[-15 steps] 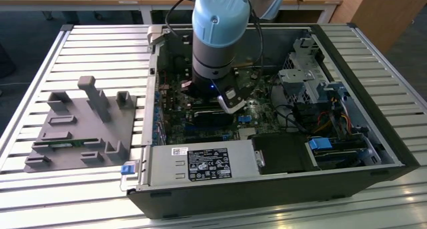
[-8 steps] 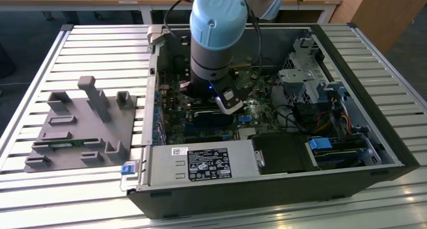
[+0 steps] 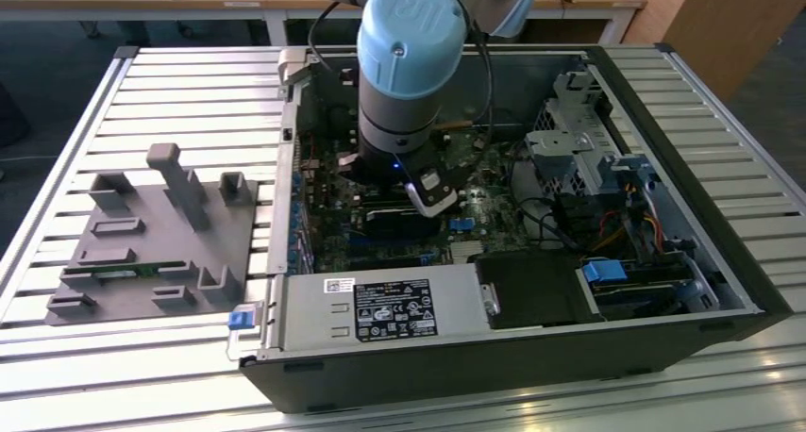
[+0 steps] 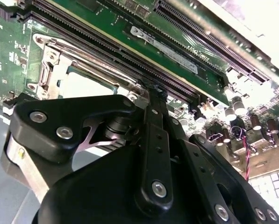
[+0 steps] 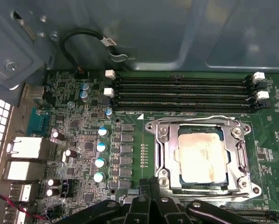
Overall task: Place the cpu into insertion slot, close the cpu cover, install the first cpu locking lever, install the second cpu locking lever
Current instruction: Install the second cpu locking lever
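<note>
Arm's down inside the open PC case point(image 3: 705, 290), wrist hanging over the motherboard point(image 3: 403, 243) mid-case in the exterior view. Gripper point(image 5: 151, 184) sits right at the edge of the CPU socket, fingers point(image 4: 154, 100) pressed together, nothing between them as far as the wrist views show; the tip is at the socket's corner, next to the RAM slots point(image 5: 181, 93).

CPU point(image 5: 200, 156) is already in the socket, lying flat, dull silver top up w/ a pale smear across it. It's square, so no real long axis; its edges run parallel to the RAM slots. CPU cover point(image 5: 202, 135) is down around it, the frame's open centre showing the chip. A thin locking lever point(image 5: 195, 120) runs along the socket side nearest the RAM slots, parallel to them. Can't tell whether it's latched.

Beside the case on the slatted table point(image 3: 164, 102), on the exterior view's left, stands a grey fixture tray point(image 3: 151, 243).
</note>
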Action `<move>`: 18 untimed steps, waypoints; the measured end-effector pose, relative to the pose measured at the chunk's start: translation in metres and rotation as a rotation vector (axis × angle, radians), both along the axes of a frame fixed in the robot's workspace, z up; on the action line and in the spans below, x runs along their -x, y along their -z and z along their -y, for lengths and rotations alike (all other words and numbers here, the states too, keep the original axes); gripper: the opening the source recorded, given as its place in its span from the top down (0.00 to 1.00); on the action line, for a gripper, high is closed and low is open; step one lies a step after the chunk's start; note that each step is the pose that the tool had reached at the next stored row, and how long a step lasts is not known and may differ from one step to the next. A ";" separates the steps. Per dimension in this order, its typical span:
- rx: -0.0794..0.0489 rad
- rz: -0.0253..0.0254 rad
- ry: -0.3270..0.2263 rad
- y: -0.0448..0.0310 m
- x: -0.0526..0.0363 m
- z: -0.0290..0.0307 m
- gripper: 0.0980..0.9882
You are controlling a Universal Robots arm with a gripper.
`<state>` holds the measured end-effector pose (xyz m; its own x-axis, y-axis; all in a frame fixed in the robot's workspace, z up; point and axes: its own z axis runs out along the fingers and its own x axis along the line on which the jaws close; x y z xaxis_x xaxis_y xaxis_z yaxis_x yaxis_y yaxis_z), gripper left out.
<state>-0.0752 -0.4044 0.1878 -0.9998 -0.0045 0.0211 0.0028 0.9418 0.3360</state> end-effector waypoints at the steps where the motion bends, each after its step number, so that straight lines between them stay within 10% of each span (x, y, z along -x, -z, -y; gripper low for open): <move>1: -0.001 0.0002 0.000 -0.0006 0.0000 0.0000 0.99; 18: -0.002 0.0001 0.001 -0.0246 0.0000 -0.0004 0.99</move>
